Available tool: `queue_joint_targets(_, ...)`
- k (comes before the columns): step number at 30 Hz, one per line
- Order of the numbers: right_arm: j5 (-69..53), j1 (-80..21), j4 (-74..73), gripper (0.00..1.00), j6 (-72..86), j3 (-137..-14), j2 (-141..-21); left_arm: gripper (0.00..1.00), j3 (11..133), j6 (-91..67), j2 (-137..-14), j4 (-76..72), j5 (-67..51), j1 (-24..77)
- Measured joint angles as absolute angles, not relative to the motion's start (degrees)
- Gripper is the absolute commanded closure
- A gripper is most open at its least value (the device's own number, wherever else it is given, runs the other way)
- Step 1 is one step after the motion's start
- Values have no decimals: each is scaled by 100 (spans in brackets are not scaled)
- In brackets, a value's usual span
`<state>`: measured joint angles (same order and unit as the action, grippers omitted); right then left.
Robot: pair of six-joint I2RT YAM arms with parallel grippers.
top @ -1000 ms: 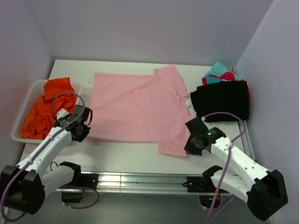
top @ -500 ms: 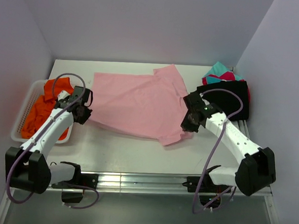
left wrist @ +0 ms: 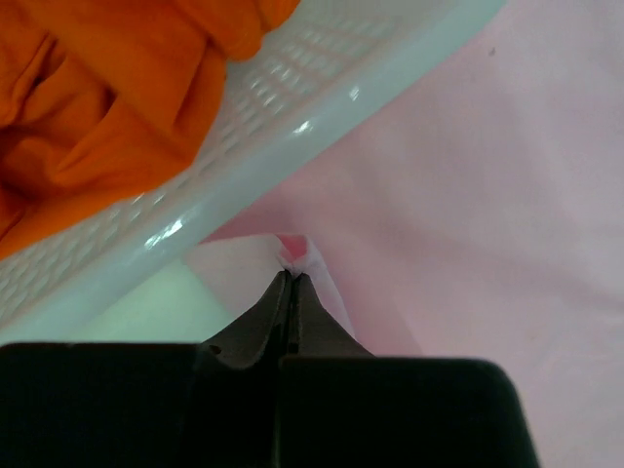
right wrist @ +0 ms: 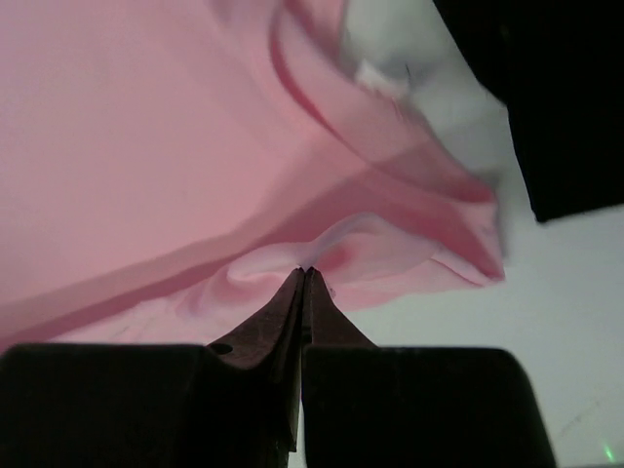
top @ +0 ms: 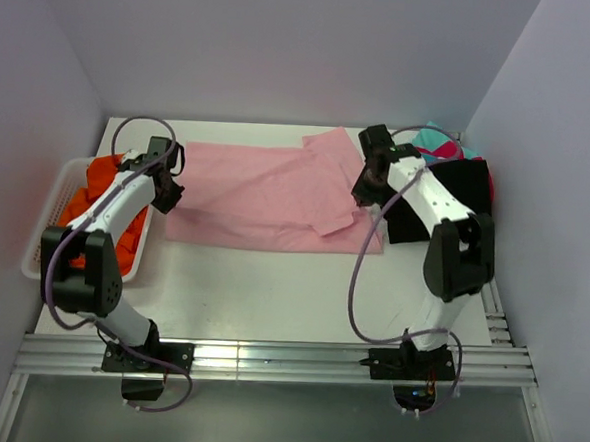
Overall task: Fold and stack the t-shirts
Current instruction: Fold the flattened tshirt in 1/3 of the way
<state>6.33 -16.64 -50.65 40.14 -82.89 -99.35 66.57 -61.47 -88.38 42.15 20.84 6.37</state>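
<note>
Basket flanks the left tool; black shirt flanks the right tool

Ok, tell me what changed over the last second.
The left gripper and right gripper, each shut on a near corner of the pink shirt, swung away from the arm bases toward the far edge. They carried the near hem over the shirt's body, so it now shows as a narrower band. The basket, the orange shirt in it and the black shirt at the far right stayed put.

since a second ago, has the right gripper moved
Yes. The right gripper, shut on the pink t-shirt, went away from the front rail, up alongside the black t-shirt.
</note>
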Motion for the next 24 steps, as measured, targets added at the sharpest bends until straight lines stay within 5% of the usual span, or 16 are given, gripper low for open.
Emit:
queue_joint_targets(5, 639, -1507, -5225, 100, 3905, -10025, -11410, 95, 7419, -6014, -9887, 3990, 2088, 416)
queue_joint_targets(6, 652, -1481, -5286, 74, 3883, -10451, -11778, 79, 7603, -5981, -10132, 3981, 2084, 373)
queue_joint_targets(7, 652, -1455, -5404, 49, 3892, -10923, -12147, 32, 7784, -5907, -10372, 3959, 2084, 331)
queue_joint_targets(8, 679, -1428, -5577, 3, 3896, -11485, -12578, 17, 8001, -5852, -10654, 3997, 2032, 294)
queue_joint_targets(9, 707, -1404, -5760, 0, 3872, -12029, -12951, 5, 8315, -5859, -10960, 4021, 1953, 290)
queue_joint_targets(13, 790, -1262, -6073, 0, 3844, -12840, -13723, 1, 9050, -5776, -11563, 4064, 1898, 397)
queue_joint_targets(24, 1000, -740, -5876, 1, 3798, -10451, -11581, 6, 8661, -5616, -10492, 4182, 1872, 204)
